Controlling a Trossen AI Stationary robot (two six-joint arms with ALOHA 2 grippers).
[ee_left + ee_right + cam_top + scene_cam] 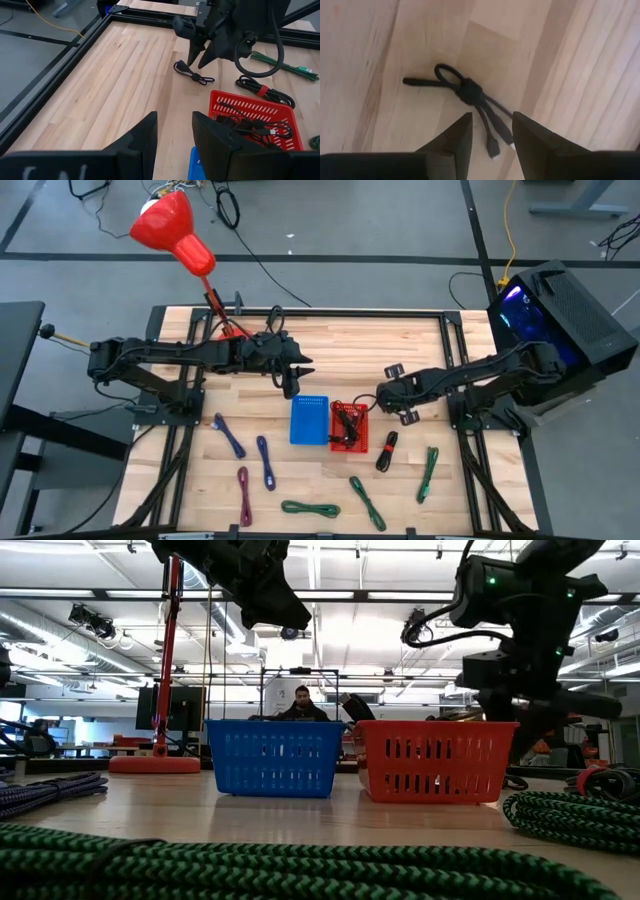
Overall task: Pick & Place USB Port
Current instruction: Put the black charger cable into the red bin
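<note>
A small black USB cable, bundled with a tie at its middle, lies flat on the wooden table just beyond the red basket. My right gripper hangs open a little above it, pointing steeply down, its fingertips over the cable's plug ends; the left wrist view also shows this right gripper above the cable. My left gripper is open and holds nothing, raised over the far edge of the blue basket.
The red basket holds black cables. A black cable with a red tie, green cables and purple and blue cables lie along the near side. A red lamp stands at the far left.
</note>
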